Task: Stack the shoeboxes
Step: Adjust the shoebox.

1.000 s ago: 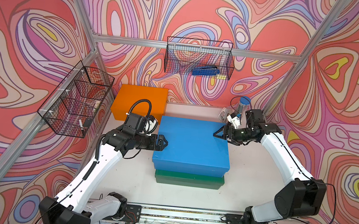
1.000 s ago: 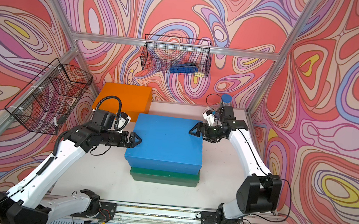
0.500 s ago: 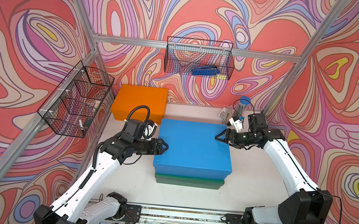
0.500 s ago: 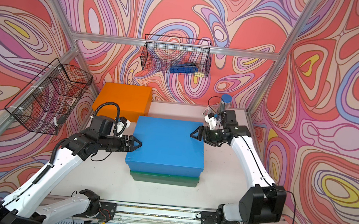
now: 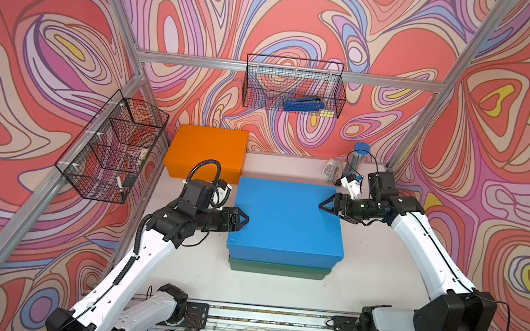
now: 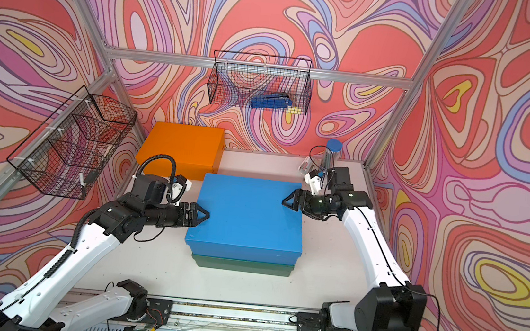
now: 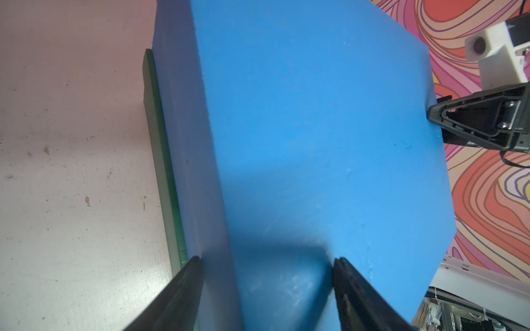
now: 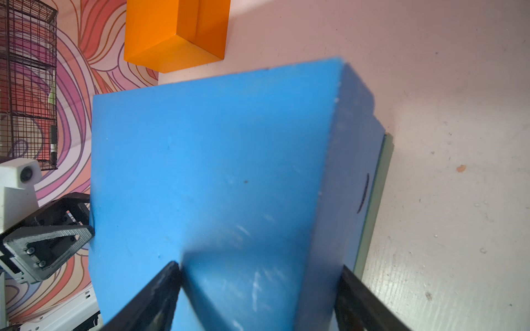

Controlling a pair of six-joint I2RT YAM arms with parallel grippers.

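Blue shoebox (image 5: 284,222), resting on the dark green shoebox (image 5: 279,270), is now clamped at opposite ends: the jaws of the left gripper (image 5: 246,219) and right gripper (image 5: 321,207), wider a second ago, have closed on it. Two tiers appear done; the orange shoebox (image 5: 206,150) waits on the counter (image 5: 365,250) beyond the left jaws.

In both top views a matte blue shoebox (image 5: 286,220) fills mid-frame, a dark green shoebox (image 5: 279,270) shows just below it, and a plain orange shoebox (image 5: 206,150) sits at upper left, all on an off-white, speckled bench (image 5: 382,252). The walls (image 5: 306,16) swirl in coral, pink, lilac, blue, cream and yellow. The wire baskets (image 5: 294,85), left hand (image 5: 246,219) and right hand (image 5: 321,206) are black, and the arms (image 5: 417,236) are white and black.
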